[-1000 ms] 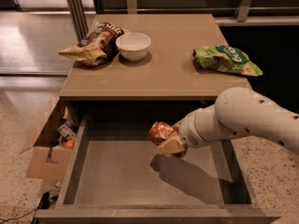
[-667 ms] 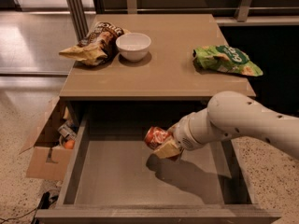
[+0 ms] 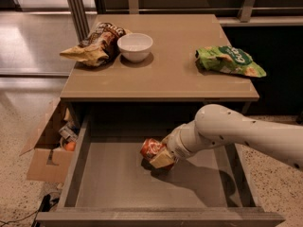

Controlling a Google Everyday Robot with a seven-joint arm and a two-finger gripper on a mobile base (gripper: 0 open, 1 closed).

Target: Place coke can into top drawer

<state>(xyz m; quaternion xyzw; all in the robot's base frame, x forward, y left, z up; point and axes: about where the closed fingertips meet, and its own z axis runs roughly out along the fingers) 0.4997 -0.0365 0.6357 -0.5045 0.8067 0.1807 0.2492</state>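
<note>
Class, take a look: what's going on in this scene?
The robot's arm reaches from the picture's right into the open top drawer. Its gripper holds the coke can, tipped sideways, low inside the drawer, not yet released. A white bowl, a brown snack bag and a green snack bag sit on the countertop.

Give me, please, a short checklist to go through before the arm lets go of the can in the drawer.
1. Drawer pulled open: ok.
2. Can within the drawer's walls: ok.
3. Gripper low inside the drawer, shut on the can: ok.
4. Can resting on the drawer floor: cannot tell.
5. Can upright: not ok, it is tilted.
</note>
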